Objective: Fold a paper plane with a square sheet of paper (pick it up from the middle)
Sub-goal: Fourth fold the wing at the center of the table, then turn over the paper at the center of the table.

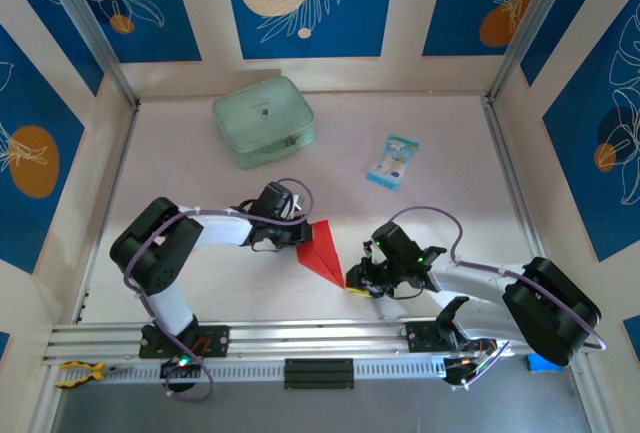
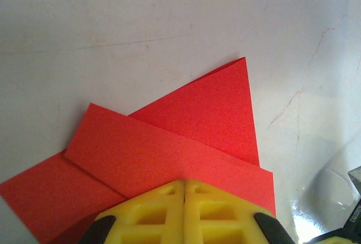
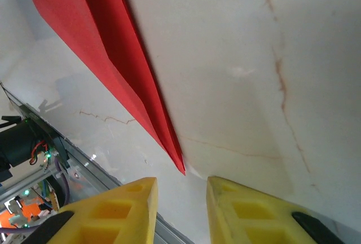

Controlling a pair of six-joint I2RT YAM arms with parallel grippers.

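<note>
Paper plane (image 1: 322, 251) lies flat on the bench (image 1: 450, 213), near-middle between my arms, nose pointing near-right. My left fingers (image 2: 184, 185) are pressed together, tips down on the wide far-left tail. I judge they're pinning it so it can't slide. My right fingers (image 3: 180, 183) are narrowly apart, holding nothing, nose tip just ahead of the gap, probably lined up to pinch the nose.
</note>
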